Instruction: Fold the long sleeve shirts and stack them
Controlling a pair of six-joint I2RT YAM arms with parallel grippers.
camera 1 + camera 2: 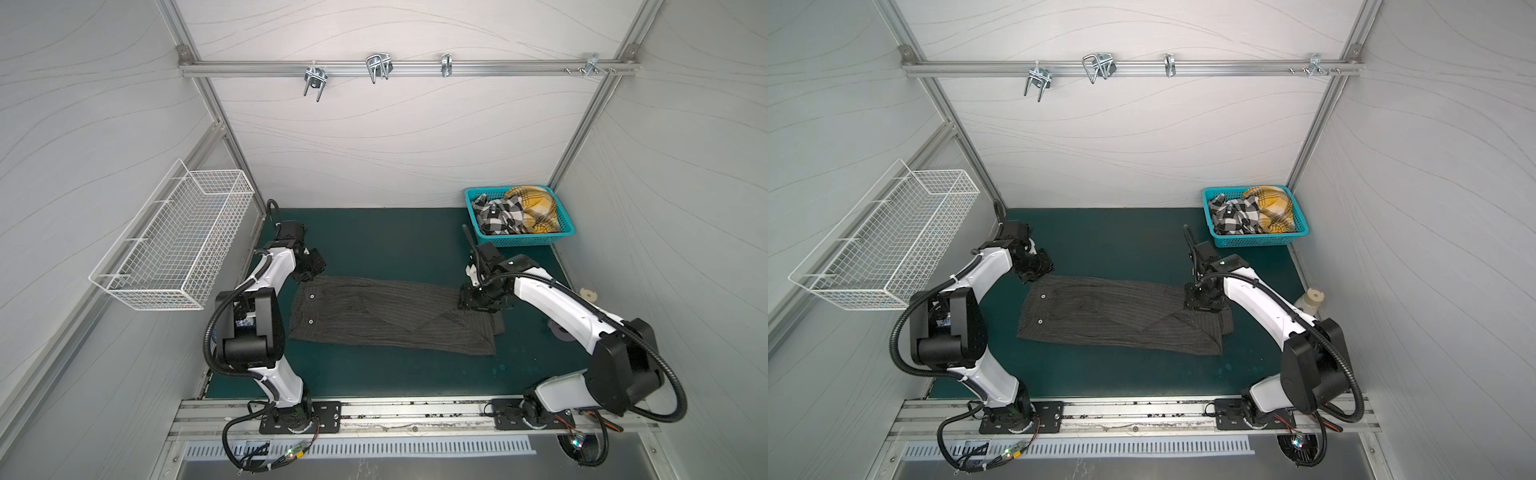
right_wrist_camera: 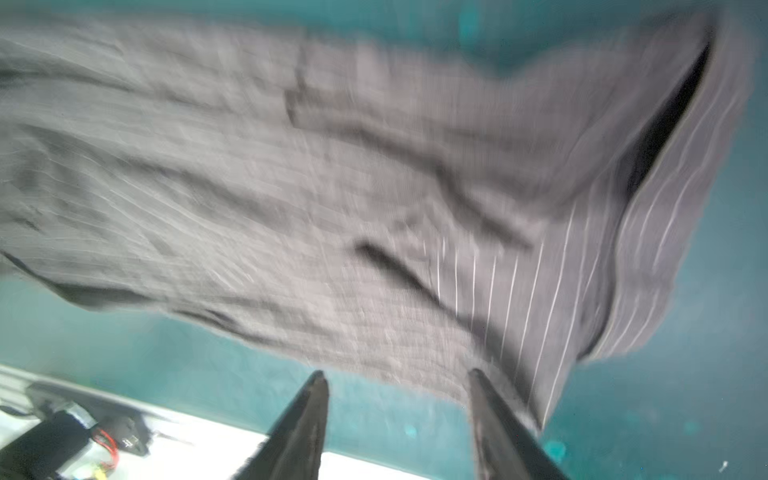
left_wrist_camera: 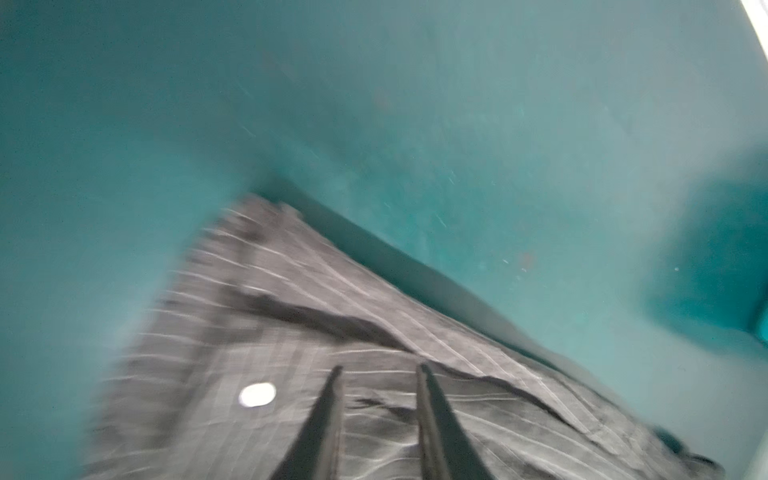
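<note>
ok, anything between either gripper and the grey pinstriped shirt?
Nothing visible. Left gripper is over the shirt at its buttoned end, right gripper at its other end; both open, only shirt and green mat under them.

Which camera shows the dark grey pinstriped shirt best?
Both top views: the dark charcoal pinstriped cloth shirt lies full-length on the teal mat. The left wrist view shows only a blurred end with a pale button; the right wrist view, a blurred stretch near one edge.

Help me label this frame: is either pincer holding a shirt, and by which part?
Nothing is held. Both the left pincer and the right pincer stand open over the pinstriped shirt.
</note>
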